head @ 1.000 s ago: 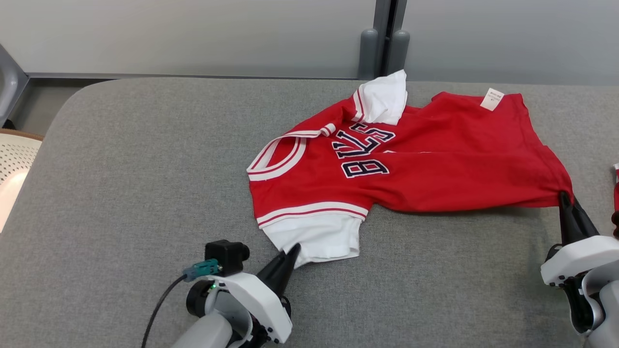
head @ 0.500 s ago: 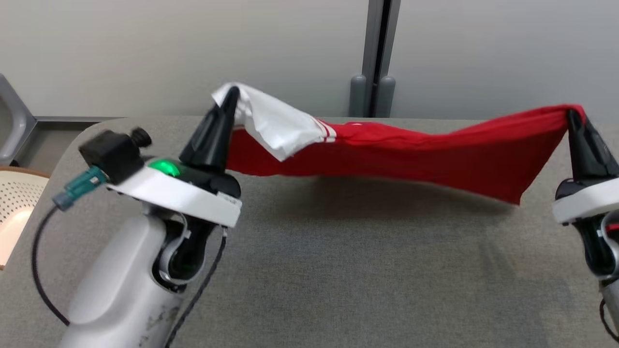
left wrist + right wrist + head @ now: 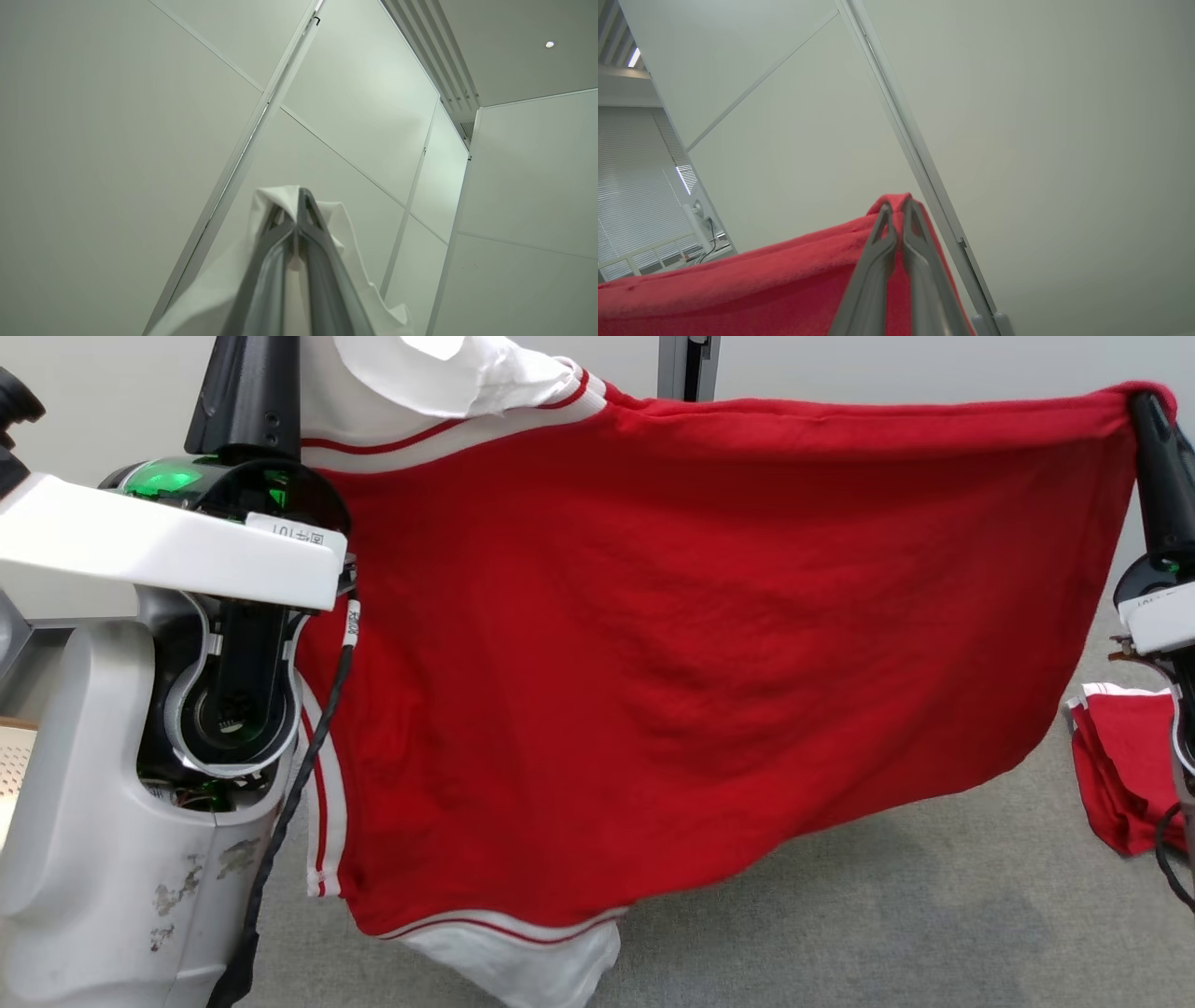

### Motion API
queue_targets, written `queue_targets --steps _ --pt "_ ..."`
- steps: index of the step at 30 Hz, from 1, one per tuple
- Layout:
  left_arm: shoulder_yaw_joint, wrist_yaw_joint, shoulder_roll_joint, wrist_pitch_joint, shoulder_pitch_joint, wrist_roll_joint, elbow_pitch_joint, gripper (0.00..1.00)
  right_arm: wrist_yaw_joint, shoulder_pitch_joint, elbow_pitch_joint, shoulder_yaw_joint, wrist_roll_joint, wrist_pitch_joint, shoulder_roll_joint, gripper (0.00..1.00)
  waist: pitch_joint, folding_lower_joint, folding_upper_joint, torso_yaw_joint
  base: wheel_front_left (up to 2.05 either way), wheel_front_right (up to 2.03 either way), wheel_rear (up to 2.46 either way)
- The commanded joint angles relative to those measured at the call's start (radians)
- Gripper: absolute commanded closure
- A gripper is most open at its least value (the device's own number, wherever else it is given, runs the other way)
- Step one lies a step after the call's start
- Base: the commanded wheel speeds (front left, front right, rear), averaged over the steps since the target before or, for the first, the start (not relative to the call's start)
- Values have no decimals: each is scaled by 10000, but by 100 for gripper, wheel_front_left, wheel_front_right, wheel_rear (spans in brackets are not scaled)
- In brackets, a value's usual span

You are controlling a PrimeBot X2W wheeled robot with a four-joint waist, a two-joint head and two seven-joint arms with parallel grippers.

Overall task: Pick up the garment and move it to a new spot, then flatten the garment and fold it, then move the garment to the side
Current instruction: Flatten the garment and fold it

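The garment point(image 3: 672, 653), a red jersey with white sleeves and white-and-red trim, hangs spread like a curtain above the grey table point(image 3: 887, 915). Its plain red side faces me and the lower white sleeve point(image 3: 523, 966) dangles near the table. My left gripper point(image 3: 250, 359) is raised at the upper left, shut on the white sleeve point(image 3: 275, 200); in the left wrist view the left gripper point(image 3: 299, 196) pinches white cloth. At the upper right, my right gripper point(image 3: 1141, 406) is shut on the red hem corner. In the right wrist view the right gripper point(image 3: 896, 207) pinches that red edge point(image 3: 738, 280).
Another red garment point(image 3: 1120, 775) lies bunched on the table at the right edge, beside my right arm. A grey wall with a vertical post point(image 3: 686, 364) stands behind. My left forearm point(image 3: 112, 784) takes up the left of the head view.
Both grippers have risen with the garment, from flat on the table to stretched between them, then hanging spread out. The head camera has tilted up.
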Motion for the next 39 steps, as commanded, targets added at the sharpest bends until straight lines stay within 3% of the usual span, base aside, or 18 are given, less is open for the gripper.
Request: queue_targets --steps 1,3,11,16,22,25,28,33,39 --pt "66 183 -19 102 55 -98 -144 100 1 264 -194 -339 210 629 298 100 1 0 0 -36 0 0 0" --pt "142 378 -217 252 211 -446 -201 100 1 359 -314 -782 287 1316 611 100 38 0 0 -51 0 0 0" --pt "112 860 17 863 -507 -425 657 100 1 -424 -776 -1800 -1210 3420 1342 100 973 0 0 -74 0 0 0" --pt "0 692 120 1050 -1883 -154 1726 100 1 -1810 -478 -1895 -2086 3796 1386 100 2040 0 0 -73 0 0 0" --pt "224 250 179 209 -4793 567 4030 100 1 -4860 1065 -1612 -2993 2636 1203 100 3752 0 0 -202 0 0 0" --pt "698 129 -18 -886 -6273 767 5123 100 1 -6370 2100 -1372 -3333 1468 1173 100 4485 0 0 -214 0 0 0" --pt "979 -339 -202 -1966 -7851 1054 6333 100 -3 -7792 3519 -1175 -3266 -79 1206 100 4999 0 0 -188 0 0 0" --pt "660 -1064 -343 -2303 -8632 1725 7639 100 -1 -8480 4800 -347 -2972 -1345 1152 100 5537 0 0 -75 0 0 0" --pt "549 -1806 -507 -2381 -8127 2942 8227 100 1 -8033 5537 1004 -2406 -2644 674 100 6090 0 0 217 0 0 0"
